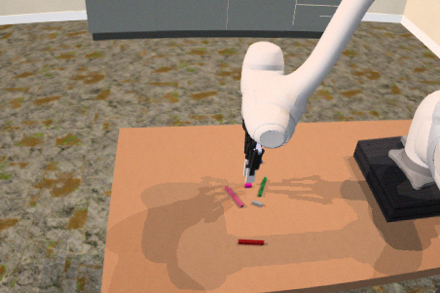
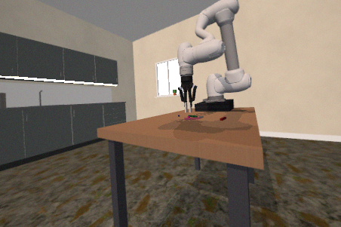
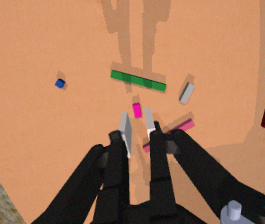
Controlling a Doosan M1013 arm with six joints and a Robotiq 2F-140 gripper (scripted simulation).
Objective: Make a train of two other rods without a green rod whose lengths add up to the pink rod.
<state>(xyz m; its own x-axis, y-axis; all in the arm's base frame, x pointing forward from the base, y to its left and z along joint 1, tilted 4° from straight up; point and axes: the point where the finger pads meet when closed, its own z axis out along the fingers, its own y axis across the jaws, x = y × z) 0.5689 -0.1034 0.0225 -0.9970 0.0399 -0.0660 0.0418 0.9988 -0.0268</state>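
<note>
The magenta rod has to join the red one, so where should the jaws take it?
Grip the magenta rod at its middle, from straight above, jaws closing across its long sides. It lies flat and is short, so its ends offer little hold; the green rod and pink rod lie apart from it, likely leaving room.
</note>
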